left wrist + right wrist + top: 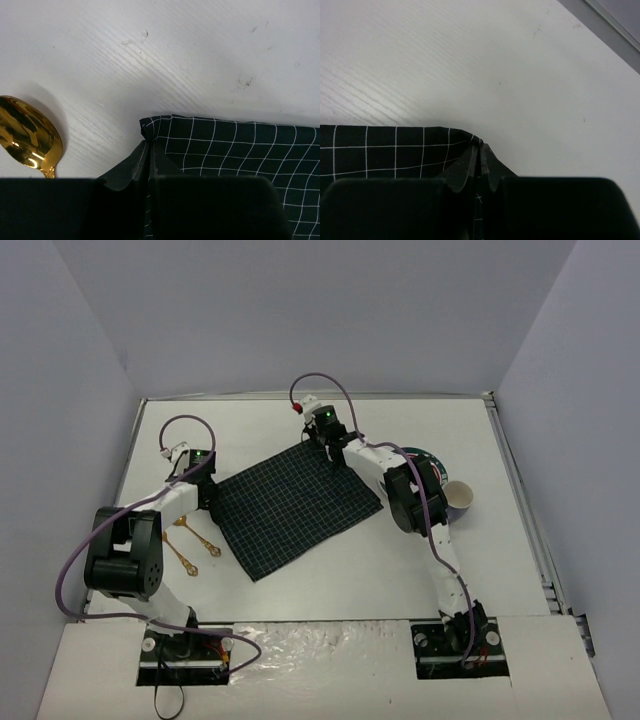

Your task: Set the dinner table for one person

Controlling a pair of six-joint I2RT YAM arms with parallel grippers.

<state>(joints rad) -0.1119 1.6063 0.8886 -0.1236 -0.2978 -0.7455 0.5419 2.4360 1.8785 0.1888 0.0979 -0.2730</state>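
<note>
The dinner table (300,420) is a large white top with metal edge rails. A dark green checked cloth (290,505) lies spread on it at the middle. My left gripper (208,490) is shut on the cloth's left corner (150,131). My right gripper (327,445) is shut on the cloth's far corner (476,141). Both corners are pinched between the fingers just above the tabletop. Two gold spoons (190,545) lie left of the cloth; one spoon bowl (27,132) shows in the left wrist view.
A dark plate (425,462) sits right of the cloth, partly hidden by the right arm. A cream cup (457,497) stands beside it. The metal rail (605,22) runs along the table's far right edge.
</note>
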